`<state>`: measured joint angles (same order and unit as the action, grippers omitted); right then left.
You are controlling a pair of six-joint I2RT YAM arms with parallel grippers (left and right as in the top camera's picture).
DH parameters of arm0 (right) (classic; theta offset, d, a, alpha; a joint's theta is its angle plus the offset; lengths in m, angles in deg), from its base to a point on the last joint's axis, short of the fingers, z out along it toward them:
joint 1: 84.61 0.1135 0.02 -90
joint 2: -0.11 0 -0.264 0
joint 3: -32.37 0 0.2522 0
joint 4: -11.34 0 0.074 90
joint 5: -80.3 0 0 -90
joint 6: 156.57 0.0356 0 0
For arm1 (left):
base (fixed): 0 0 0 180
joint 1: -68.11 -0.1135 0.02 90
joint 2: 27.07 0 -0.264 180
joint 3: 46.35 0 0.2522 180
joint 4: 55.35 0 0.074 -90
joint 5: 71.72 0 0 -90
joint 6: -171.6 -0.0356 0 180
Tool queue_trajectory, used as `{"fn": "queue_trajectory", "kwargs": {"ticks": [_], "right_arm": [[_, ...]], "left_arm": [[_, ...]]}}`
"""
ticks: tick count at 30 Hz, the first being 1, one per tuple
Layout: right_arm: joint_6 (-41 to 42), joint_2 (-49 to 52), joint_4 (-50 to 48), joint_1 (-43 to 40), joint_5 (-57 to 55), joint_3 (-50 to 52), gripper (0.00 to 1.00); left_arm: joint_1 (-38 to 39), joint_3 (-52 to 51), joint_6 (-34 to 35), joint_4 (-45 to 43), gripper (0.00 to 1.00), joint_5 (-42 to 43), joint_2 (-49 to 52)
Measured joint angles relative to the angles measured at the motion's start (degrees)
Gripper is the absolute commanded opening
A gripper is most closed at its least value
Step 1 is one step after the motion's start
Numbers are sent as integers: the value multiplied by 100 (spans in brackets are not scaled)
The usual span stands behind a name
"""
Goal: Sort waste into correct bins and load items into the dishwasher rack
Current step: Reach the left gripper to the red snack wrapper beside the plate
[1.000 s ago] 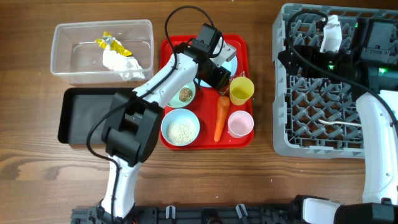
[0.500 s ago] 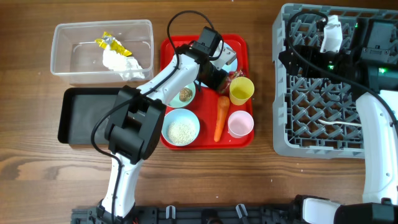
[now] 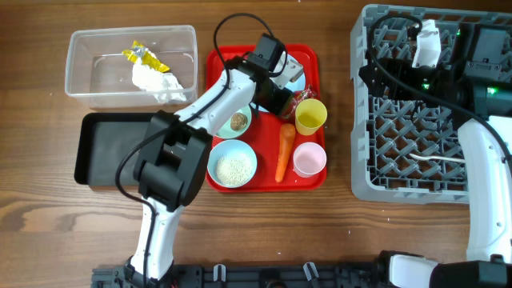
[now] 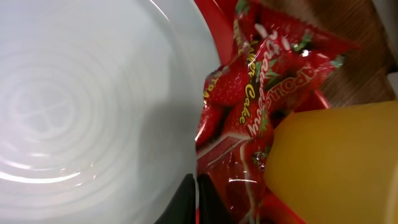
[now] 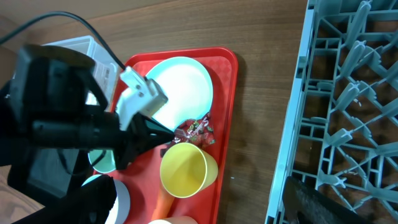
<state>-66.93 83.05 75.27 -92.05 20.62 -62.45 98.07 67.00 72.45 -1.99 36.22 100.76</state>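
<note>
My left gripper [image 3: 290,100] is down on the red tray [image 3: 268,174], between the light-blue plate [image 4: 81,106] and the yellow cup [image 3: 310,117]. Its jaws [image 4: 196,182] are shut, and they seem to pinch the edge of the red wrapper [image 4: 255,93], which is bunched against the cup. A carrot [image 3: 283,150], a pink cup [image 3: 309,159], a bowl of rice [image 3: 232,162] and a bowl with a brown lump [image 3: 238,121] share the tray. My right gripper [image 3: 370,74] hangs open and empty over the left side of the dishwasher rack [image 3: 408,152].
The clear tub [image 3: 132,32] at the back left holds a white tissue [image 3: 156,82] and a yellow wrapper [image 3: 140,54]. The black tray [image 3: 104,148] lies in front of it, partly under my left arm. Bare wood separates the red tray from the rack.
My left gripper has closed at the plate's edge, and the red wrapper now shows bunched beside the yellow cup. The right arm has not moved.
</note>
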Motion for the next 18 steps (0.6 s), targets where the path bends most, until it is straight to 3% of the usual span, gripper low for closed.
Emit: {"fn": "queue_trajectory", "kwargs": {"ticks": [6,8,11,18], "right_arm": [[0,0,0,0,0,0,88],[0,0,0,0,0,0,88],[0,-2,0,0,0,0,88],[0,0,4,0,0,0,88]], "left_arm": [[-155,0,133,-2,7,0,-612],[-157,0,146,0,31,11,-656],[-140,0,162,15,54,170,-656],[0,0,216,31,59,361,-590]]}}
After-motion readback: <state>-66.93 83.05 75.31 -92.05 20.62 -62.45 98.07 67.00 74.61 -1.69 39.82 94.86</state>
